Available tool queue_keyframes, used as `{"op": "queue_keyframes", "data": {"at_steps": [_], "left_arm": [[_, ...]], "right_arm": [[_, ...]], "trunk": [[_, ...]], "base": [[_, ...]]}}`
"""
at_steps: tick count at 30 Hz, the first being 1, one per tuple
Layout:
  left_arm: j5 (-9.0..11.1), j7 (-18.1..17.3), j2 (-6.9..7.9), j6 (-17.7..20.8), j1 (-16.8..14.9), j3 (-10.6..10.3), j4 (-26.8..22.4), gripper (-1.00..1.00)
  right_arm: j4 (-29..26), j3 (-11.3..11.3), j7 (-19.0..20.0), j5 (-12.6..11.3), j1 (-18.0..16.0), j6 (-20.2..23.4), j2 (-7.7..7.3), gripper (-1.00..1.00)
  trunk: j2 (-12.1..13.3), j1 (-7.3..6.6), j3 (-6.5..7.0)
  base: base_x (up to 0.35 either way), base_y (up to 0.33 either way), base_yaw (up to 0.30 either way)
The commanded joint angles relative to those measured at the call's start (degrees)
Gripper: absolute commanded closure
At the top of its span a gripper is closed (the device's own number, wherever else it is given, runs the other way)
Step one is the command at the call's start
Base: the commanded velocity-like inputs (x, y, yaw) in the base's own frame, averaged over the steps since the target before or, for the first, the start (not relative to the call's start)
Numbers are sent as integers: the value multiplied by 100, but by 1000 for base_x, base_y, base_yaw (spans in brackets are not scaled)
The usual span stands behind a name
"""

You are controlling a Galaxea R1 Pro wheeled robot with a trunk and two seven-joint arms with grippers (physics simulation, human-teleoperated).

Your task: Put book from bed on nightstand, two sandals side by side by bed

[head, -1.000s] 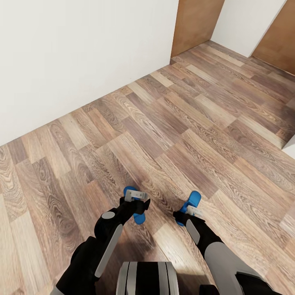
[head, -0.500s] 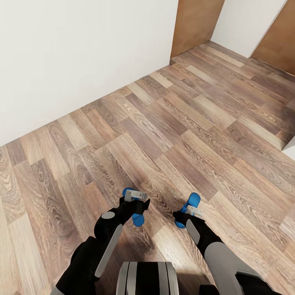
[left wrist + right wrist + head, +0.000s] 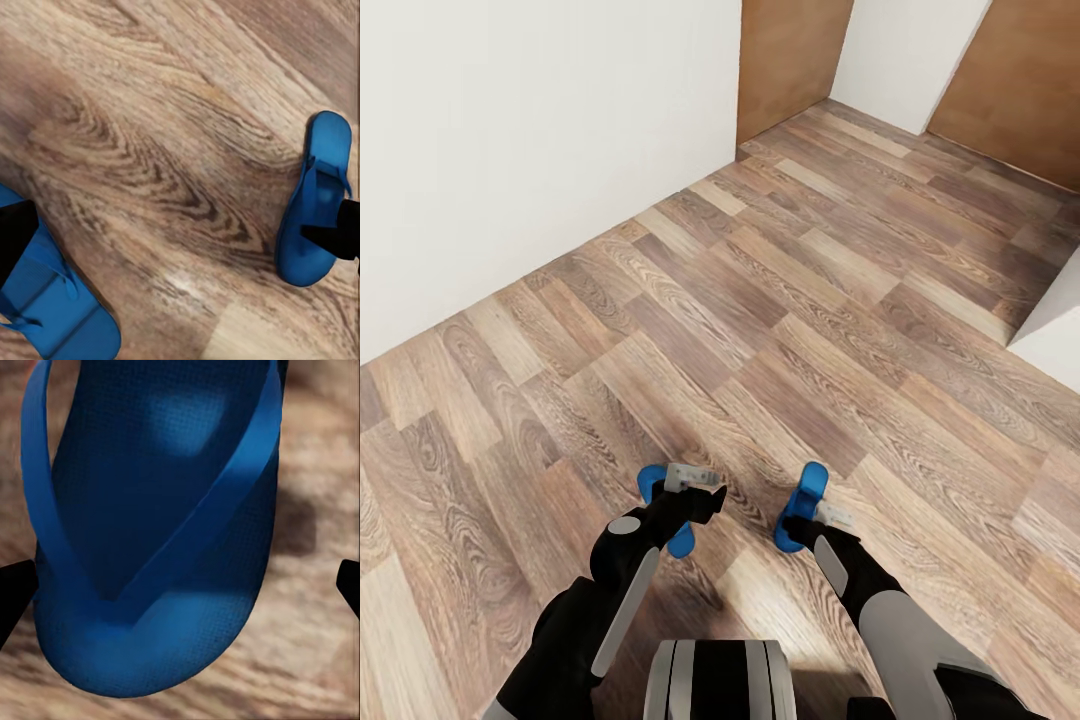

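Two bright blue sandals lie on the wood-plank floor, a short gap apart. The left sandal (image 3: 660, 510) (image 3: 52, 307) sits partly under my left gripper (image 3: 695, 488), whose black fingertips (image 3: 15, 232) stand wide apart, so it is open. The right sandal (image 3: 802, 503) (image 3: 315, 202) (image 3: 157, 532) lies between the spread fingertips (image 3: 15, 585) of my right gripper (image 3: 826, 517), which is open around it; one tip is at its edge, the other apart. The book, the bed and the nightstand are out of view.
A white wall (image 3: 510, 150) runs along the left. Brown doors (image 3: 790, 50) stand at the back, and a white corner (image 3: 1055, 330) juts in at the right edge. Wood-plank floor (image 3: 780, 300) stretches ahead.
The whole head view has swung, so the floor, doors and both sandals sit further left in the picture. Both arms keep the same pose.
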Motion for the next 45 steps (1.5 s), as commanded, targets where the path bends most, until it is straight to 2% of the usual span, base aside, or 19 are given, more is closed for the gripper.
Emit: {"op": "queue_keyframes", "data": {"at_steps": [1, 45], "left_arm": [[59, 40, 1, 26, -2, -4, -6, -100], [53, 34, 3, 28, -2, -4, -7, -100]], "right_arm": [[-13, -1, -29, -60, 0, 26, 3, -100], [-13, 1, -29, -60, 0, 26, 3, -100]], "trunk": [[-1, -1, -3], [-1, -1, -2]], "base": [[0, 0, -27], [0, 31, -1]]}}
